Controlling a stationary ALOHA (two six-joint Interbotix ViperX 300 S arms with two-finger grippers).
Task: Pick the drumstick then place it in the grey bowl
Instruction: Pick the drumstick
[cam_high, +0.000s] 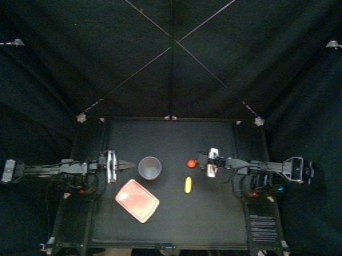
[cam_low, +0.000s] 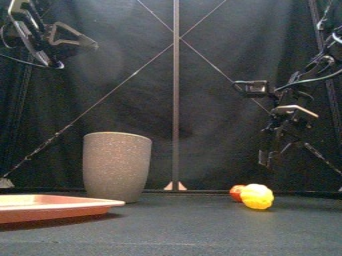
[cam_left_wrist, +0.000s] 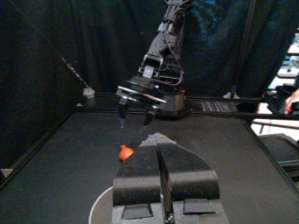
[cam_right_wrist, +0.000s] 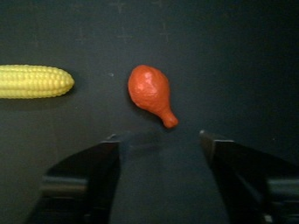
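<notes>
Drumstick (cam_right_wrist: 152, 92) is lying flat on the tabletop (cam_high: 201, 225), red and untouched, and we are looking straight down on it from the right wrist. The right gripper (cam_right_wrist: 159, 137) is hanging just above it with its jaws spread wide, and the thin end of the drumstick is pointing toward the gap between them. Nothing is sitting in that gap, and neither jaw is touching the toy. From the front we are seeing the same gripper (cam_low: 271, 152) hovering clear of the tabletop, with the drumstick (cam_low: 237, 192) low beneath it and a little to the left.

A yellow corn cob (cam_right_wrist: 33, 81) is lying near the drumstick, apart from it. In the front view the corn cob (cam_low: 257, 197) is overlapping the drumstick, being nearer the front edge.

From above, we are finding the drumstick (cam_high: 193, 162) right of centre, just beside the right gripper (cam_high: 210, 160), and the corn cob (cam_high: 189, 185) in front of it. The grey cup (cam_high: 151, 167) is standing upright left of the drumstick, well apart from it. A pink tray (cam_high: 136, 200) is lying in front of the cup, toward the left.

Over on the left, the left gripper (cam_high: 112, 163) is resting beside the cup, and in its own wrist view its jaws are pressing together on nothing (cam_left_wrist: 159, 144).
</notes>
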